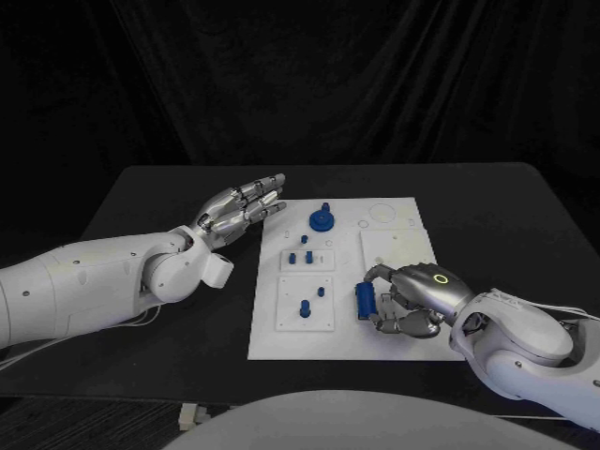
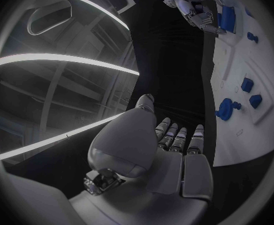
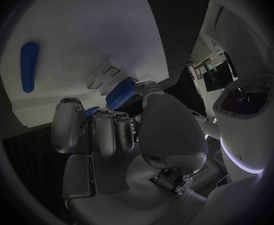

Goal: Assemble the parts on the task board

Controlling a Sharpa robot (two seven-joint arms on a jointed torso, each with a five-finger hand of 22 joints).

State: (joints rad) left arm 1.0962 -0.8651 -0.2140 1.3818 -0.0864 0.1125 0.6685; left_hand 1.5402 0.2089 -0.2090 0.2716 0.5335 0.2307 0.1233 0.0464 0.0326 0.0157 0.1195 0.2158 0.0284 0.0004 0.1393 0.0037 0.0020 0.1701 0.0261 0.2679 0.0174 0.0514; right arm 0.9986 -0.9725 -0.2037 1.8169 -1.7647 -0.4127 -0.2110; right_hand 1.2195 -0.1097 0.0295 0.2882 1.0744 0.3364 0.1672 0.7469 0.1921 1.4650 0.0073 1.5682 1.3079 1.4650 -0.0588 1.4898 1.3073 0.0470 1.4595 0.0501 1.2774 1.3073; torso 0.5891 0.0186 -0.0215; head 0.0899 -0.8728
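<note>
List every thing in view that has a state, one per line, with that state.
left hand: open, fingers extended, holding nothing, beside the board's left edge.
right hand: fingers curled on a blue part.
long blue part: held in the right hand, on the board.
round blue part: lying free on the board.
task board: flat on the table.

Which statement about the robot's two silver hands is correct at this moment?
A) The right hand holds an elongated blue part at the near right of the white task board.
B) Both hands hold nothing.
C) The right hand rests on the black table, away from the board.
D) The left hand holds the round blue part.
A: the right hand has its fingers closed around an elongated blue part over the white task board, while the left hand is flat and holds nothing.
</note>
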